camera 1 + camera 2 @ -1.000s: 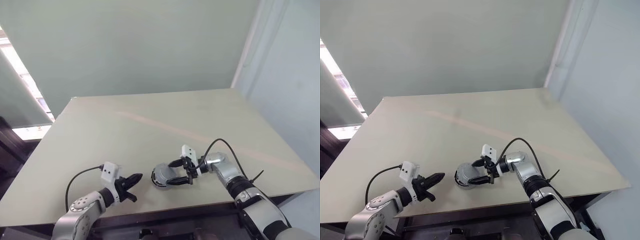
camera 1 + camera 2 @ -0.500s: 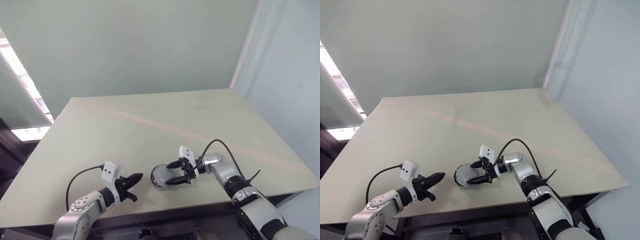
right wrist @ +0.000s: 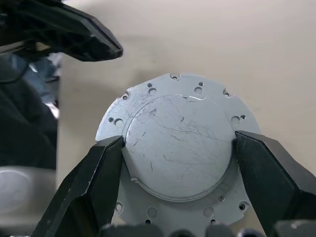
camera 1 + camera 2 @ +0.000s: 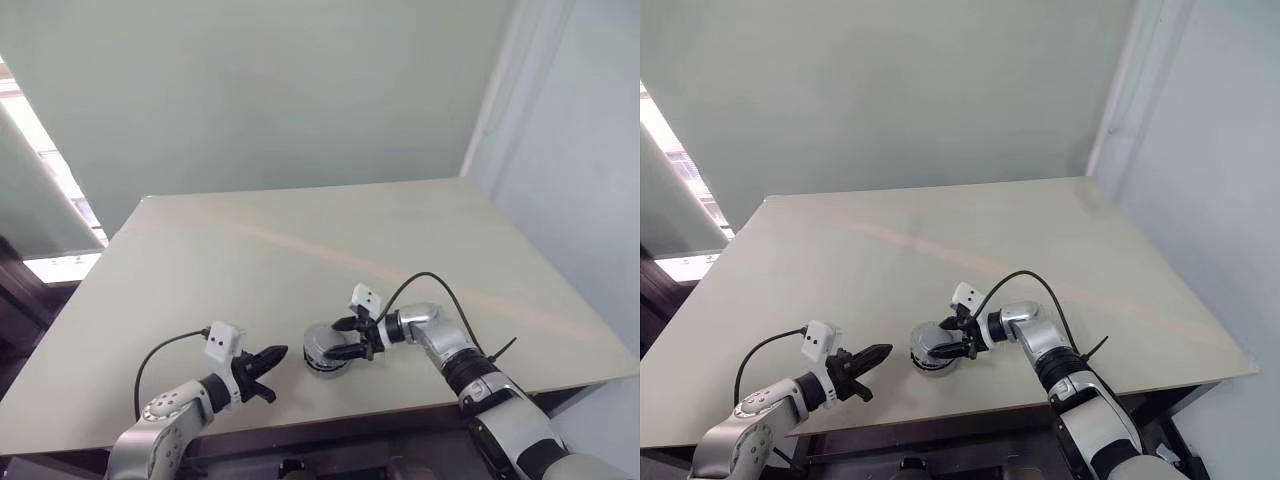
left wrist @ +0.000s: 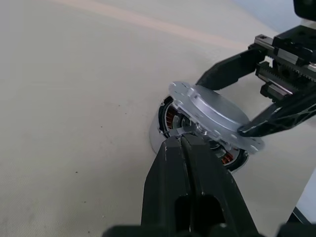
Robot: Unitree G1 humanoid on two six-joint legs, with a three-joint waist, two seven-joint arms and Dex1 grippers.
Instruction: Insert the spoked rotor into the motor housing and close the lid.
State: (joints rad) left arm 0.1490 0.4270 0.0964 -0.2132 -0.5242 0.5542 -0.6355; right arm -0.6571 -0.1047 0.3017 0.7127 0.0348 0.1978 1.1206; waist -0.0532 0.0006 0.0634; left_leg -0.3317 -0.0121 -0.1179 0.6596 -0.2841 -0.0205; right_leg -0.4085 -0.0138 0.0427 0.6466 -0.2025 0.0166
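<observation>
Table [image 4: 300,260] spans the frame; housing [image 5: 170,118] sits lower centre on it. We have the right gripper [image 3: 177,158] clamped on the lid [image 3: 180,143] by its raised centre, tilted over the housing, not seated: near edge high. Left gripper [image 4: 272,360], shut and empty, sits just left of it.

Right gripper [image 3: 177,148] fingers [image 3: 94,182] clasp the lid's [image 3: 177,143] raised centre; left gripper [image 3: 64,29] beyond; counter [image 3: 237,44] beneath.
</observation>
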